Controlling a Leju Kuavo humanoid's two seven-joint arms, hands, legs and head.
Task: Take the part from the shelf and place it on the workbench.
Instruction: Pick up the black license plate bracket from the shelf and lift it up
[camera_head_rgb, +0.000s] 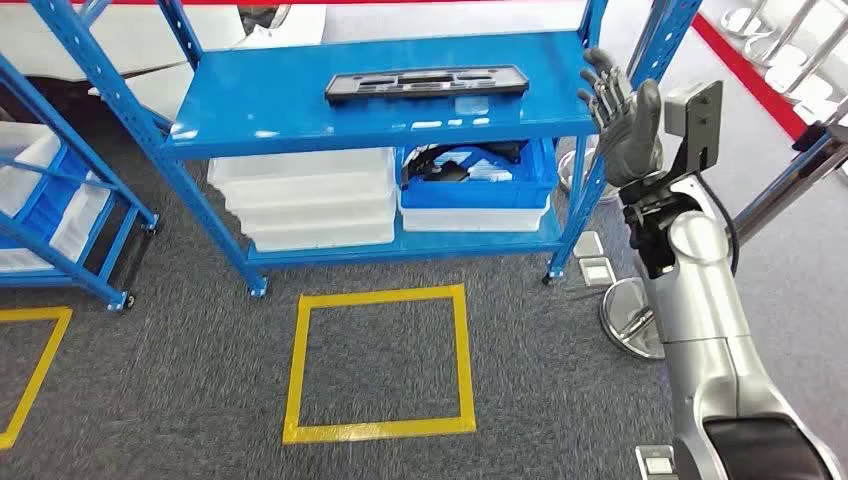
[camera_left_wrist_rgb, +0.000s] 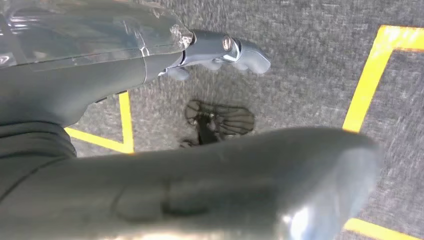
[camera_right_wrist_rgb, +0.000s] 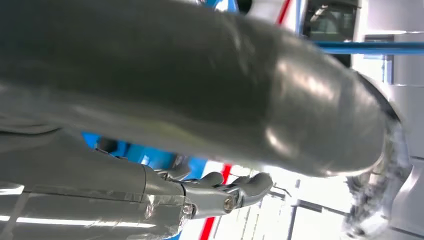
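Head view: black part (camera_head_rgb: 427, 83) lay flat on the blue shelf's (camera_head_rgb: 270, 105) top deck | long, thin, likely rigid light plastic; best taken by a long edge near its middle | right hand (camera_head_rgb: 622, 118) raised at 3 o'clock of it, apart, fingers spread, holding nothing | left hand (camera_left_wrist_rgb: 150, 55) hung over carpet, empty, fingers straight.

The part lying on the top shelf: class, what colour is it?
Black, clearest in the head view: the part lies on the blue shelf.

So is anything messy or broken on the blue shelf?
Nothing stands out. The black part lies flat on the shelf, and the white bins sit stacked neatly underneath. The right hand is raised beside the shelf, holding nothing.
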